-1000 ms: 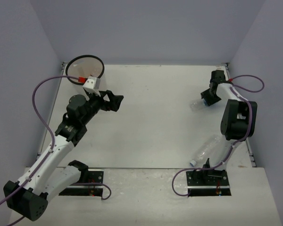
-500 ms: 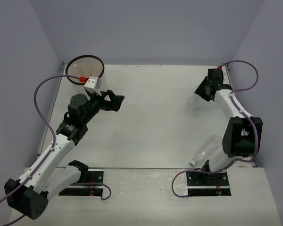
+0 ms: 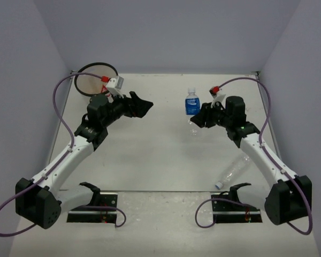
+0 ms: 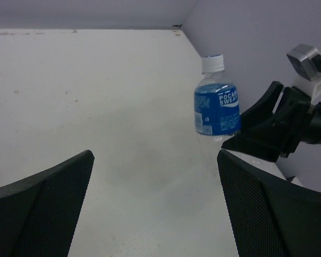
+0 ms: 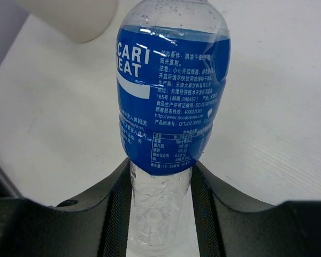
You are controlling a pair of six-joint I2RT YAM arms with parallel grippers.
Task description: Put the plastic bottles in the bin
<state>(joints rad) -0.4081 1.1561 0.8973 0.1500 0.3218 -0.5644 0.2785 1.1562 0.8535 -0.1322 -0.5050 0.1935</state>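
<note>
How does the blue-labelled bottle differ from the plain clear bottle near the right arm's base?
The blue-labelled bottle has a blue wrap; the plain clear bottle has none. The first is upright, cap up; the second lies on its side on the table. The right claw grips the first low down; nothing touches the second. Both are clear plastic.

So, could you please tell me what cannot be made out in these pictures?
- Translucent white bin with black rim: top view, left arm's wrist camera covers its edge; contents unclear.
- Blue-labelled clear plastic bottle: right wrist view, cap cut off by top edge.
- Plain clear bottle: top view, too small.
</note>
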